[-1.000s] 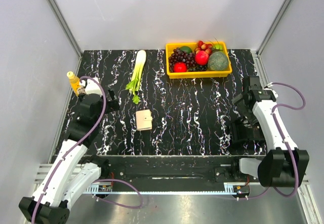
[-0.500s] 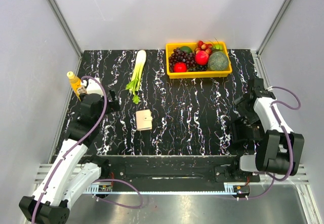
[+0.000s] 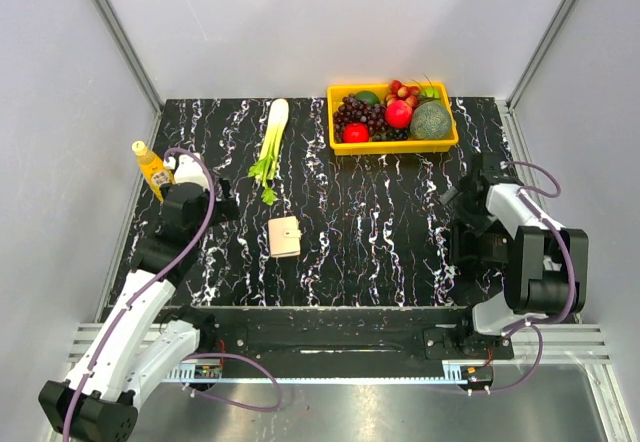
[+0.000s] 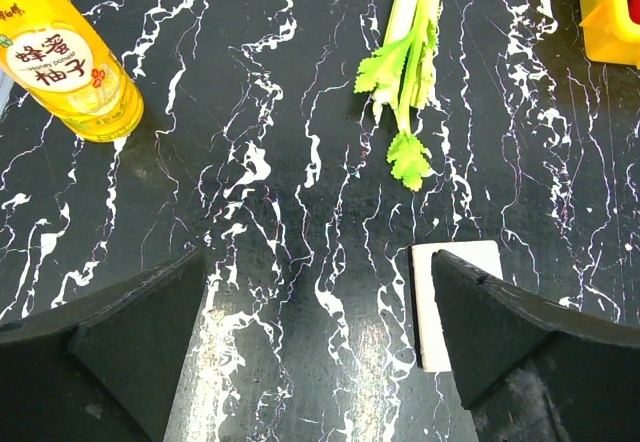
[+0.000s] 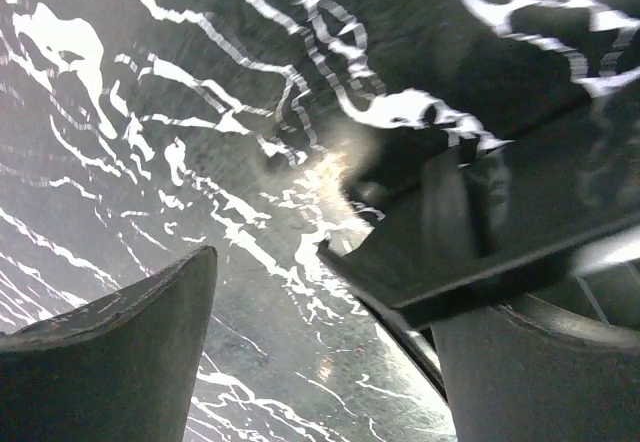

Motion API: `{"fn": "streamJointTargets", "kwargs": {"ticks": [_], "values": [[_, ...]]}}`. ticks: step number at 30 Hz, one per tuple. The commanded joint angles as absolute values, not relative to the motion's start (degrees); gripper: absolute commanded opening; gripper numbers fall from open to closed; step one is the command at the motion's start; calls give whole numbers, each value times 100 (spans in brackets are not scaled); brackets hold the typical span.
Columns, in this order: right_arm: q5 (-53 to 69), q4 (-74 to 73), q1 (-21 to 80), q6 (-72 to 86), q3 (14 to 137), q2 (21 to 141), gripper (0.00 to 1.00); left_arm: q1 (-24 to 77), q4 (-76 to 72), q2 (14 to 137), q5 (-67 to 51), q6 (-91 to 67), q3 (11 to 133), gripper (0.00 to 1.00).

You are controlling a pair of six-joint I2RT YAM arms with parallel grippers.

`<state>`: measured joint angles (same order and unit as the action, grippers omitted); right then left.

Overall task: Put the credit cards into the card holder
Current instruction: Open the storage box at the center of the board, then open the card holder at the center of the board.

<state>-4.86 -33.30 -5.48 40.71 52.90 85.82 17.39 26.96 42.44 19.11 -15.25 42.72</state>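
Note:
The card holder [image 3: 284, 236] is a small beige wallet lying shut and flat on the black marbled table [image 3: 380, 212], left of centre. In the left wrist view its pale corner [image 4: 428, 307] shows beside my right finger. My left gripper [image 3: 222, 205] hovers left of it, open, with bare table between the fingertips [image 4: 320, 347]. My right gripper [image 3: 463, 260] hangs low at the table's right side, open. A dark flat shape [image 5: 480, 232] juts between its fingers, beside the right one; I cannot tell what it is. No credit cards show in any view.
A yellow drink bottle [image 3: 150, 165] stands at the left edge, ahead of my left gripper [image 4: 65, 57]. A celery stalk [image 3: 270, 147] lies at the back left. A yellow basket [image 3: 392, 144] of fruit sits at the back right. Grey walls enclose the table.
My right arm has folded inward, and its upper joint has swung left and toward the table's middle. My left arm has barely shifted. The card holder has not moved.

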Motion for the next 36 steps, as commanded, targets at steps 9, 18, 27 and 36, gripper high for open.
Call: {"fn": "streamJointTargets", "kwargs": {"ticks": [9, 18, 27, 36], "values": [[-290, -2892, 939, 3551, 5967, 9685, 86, 1731, 2601, 4315, 1837, -1512, 4386, 99], [-220, -2883, 1845, 2997, 6530, 10063, 86, 1731, 2637, 4429, 1820, -1687, 4377, 99], [-124, -2909, 1890, 2004, 6724, 8597, 98, 1731, 2595, 5579, 1048, -2522, 4334, 99], [693, -2691, 2599, 2539, 6601, 8278, 79, 2057, 1522, 7127, 334, -3128, 3939, 85]]}}
